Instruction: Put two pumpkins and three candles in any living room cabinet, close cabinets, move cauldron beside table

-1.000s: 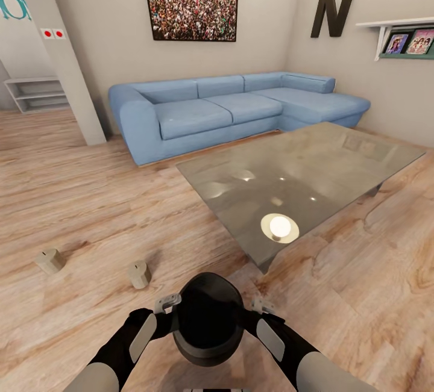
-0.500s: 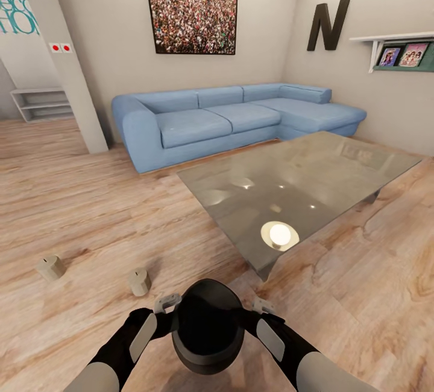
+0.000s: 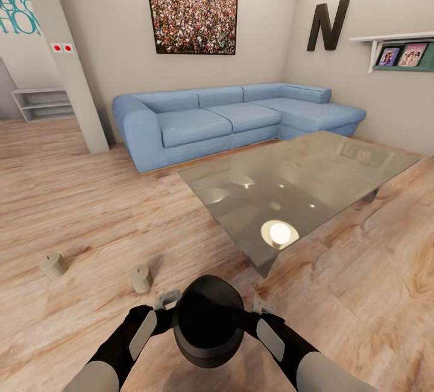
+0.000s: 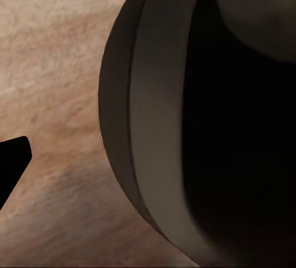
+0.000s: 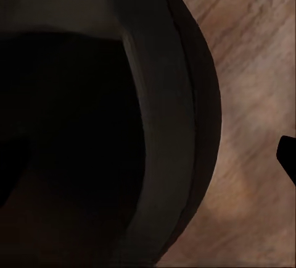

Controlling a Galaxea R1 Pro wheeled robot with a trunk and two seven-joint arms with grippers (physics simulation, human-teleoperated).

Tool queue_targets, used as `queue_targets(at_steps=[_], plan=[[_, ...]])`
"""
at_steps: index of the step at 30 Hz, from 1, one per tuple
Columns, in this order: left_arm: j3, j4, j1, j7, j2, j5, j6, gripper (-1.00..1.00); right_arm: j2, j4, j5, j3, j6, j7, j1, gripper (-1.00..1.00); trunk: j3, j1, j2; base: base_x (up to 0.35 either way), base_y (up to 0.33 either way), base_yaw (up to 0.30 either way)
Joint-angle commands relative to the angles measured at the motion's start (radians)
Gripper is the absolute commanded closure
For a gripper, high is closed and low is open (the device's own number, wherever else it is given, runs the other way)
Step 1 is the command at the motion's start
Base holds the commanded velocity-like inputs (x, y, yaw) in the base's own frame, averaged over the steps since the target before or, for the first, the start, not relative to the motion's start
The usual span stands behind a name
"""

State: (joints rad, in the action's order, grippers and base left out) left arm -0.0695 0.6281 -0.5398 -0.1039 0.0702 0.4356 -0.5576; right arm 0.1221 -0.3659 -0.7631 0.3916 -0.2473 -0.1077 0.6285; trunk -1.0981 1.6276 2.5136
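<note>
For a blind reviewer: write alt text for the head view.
Both grippers, left and right, flank a black cauldron low over a wood floor, near the corner of a glossy grey table. Two candles stand on the floor to the left; a blue sofa lines the wall.

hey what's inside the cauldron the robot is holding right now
Nothing shows inside the cauldron: by the head view and both wrist views, its mouth is dark, with just the inner wall visible. The deepest part is in shadow, so a small thing there can't be ruled out.
</note>
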Motion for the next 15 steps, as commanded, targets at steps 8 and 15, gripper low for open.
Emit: queue_targets(at_steps=[8,15], plan=[[-0.003,0.005,0.0,-0.01,0.0,0.011,-0.004,-1.0,-0.001,-0.002,-0.01,0.008,-0.003,-0.009,0.0,-1.0,-0.001,-0.001,0.0,-0.049,0.015,0.0],[-0.001,0.029,0.0,-0.011,0.0,0.011,-0.007,-1.0,-0.001,-0.002,-0.009,0.008,-0.003,-0.009,0.0,-1.0,0.007,-0.001,0.0,-0.003,0.001,0.0]])
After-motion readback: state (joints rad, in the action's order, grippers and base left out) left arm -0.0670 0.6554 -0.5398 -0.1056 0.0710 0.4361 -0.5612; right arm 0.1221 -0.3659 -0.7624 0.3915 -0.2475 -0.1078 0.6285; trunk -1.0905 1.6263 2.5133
